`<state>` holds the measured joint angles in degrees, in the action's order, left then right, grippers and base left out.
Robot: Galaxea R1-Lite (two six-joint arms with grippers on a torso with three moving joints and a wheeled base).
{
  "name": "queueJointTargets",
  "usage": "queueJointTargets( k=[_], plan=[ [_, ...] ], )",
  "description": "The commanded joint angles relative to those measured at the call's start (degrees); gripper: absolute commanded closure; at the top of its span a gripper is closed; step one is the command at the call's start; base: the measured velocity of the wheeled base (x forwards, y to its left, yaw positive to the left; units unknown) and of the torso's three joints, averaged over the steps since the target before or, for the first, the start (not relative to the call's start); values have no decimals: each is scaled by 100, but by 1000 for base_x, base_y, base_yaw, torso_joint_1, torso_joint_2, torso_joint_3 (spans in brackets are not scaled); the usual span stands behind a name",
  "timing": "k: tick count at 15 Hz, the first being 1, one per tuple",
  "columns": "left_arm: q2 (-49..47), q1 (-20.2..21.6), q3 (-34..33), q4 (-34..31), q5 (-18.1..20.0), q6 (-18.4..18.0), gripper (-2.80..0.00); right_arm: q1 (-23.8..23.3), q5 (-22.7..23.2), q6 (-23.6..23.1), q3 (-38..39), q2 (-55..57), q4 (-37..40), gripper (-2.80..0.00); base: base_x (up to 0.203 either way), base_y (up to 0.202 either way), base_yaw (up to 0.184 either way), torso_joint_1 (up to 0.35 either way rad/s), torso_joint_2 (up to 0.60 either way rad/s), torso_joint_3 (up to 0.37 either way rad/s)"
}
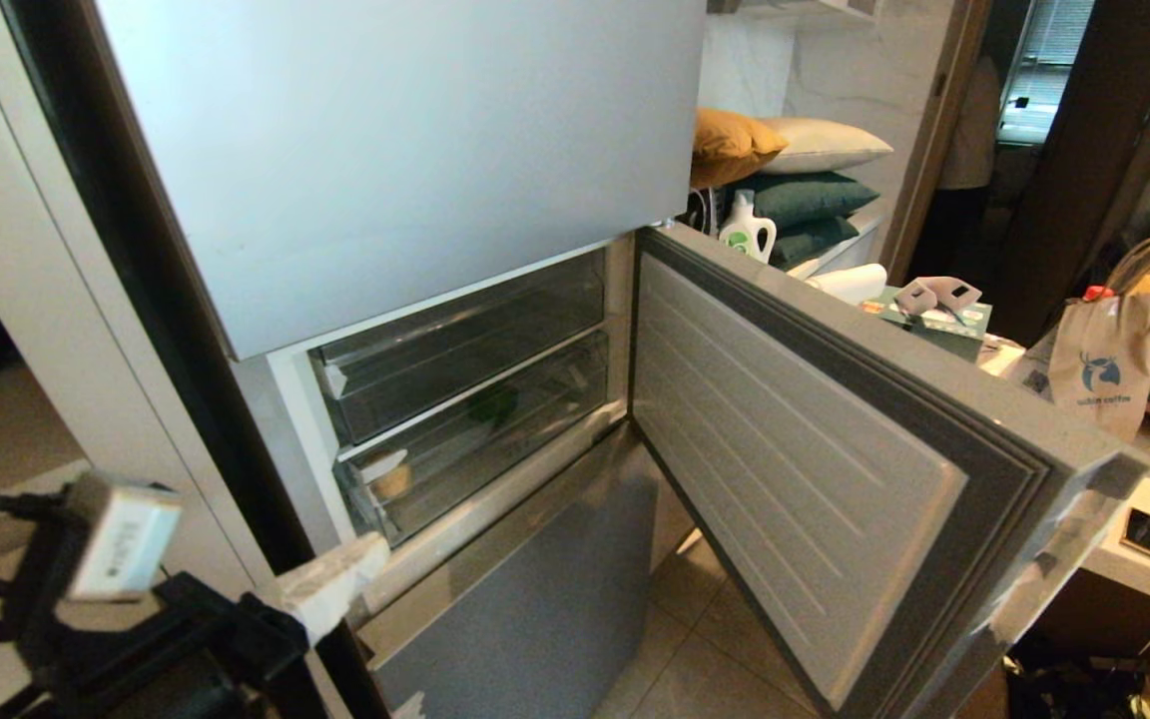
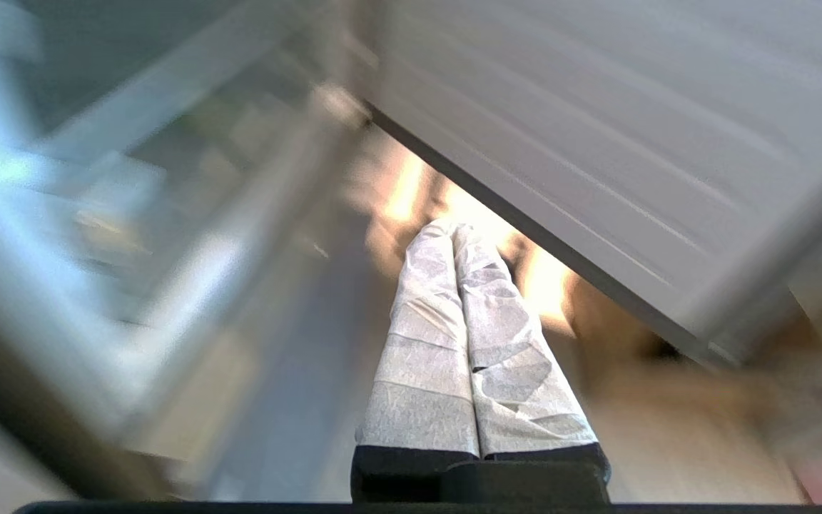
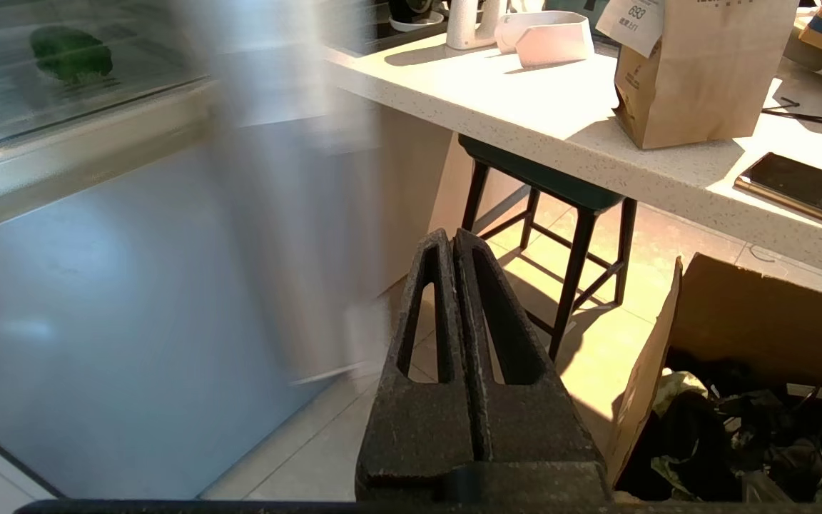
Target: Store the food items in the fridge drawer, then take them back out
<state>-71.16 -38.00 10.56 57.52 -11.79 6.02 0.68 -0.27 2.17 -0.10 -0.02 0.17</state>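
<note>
The silver-grey fridge (image 1: 385, 140) fills the head view, its middle door (image 1: 815, 469) swung wide toward four o'clock. Behind it the lower clear fridge drawer (image 1: 475, 439) sits pushed in, holding the green bell pepper (image 1: 492, 404) at centre and, at its eight o'clock, what looks like the potato (image 1: 392, 481). The left gripper (image 1: 335, 582) moves clenched and empty at the drawer's seven o'clock; the right gripper (image 3: 454, 246) hangs clenched over the floor (image 3: 582, 343).
</note>
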Motion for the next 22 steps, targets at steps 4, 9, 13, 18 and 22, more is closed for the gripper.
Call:
queueJointTargets(
  k=[4,9,13,18,22],
  plan=[
    [2520,2412,-4,-682,-366,-51,0,2,0,-6,1,2,0,0,0,0,0,0,0,0],
    [5260,4046,-154,-3268,258,-287,0,2,0,-6,1,2,0,0,0,0,0,0,0,0],
    [5504,4391,-1122,-5009,1567,-1159,0,2,1,-7,1,2,0,0,0,0,0,0,0,0],
    [5654,3738,-1104,-5270,1515,-1110,0,2,0,-6,1,11,0,0,0,0,0,0,0,0],
    [6620,3733,-1111,-5342,1502,-1201,0,2,8,-15,1,2,0,0,0,0,0,0,0,0]
  ],
)
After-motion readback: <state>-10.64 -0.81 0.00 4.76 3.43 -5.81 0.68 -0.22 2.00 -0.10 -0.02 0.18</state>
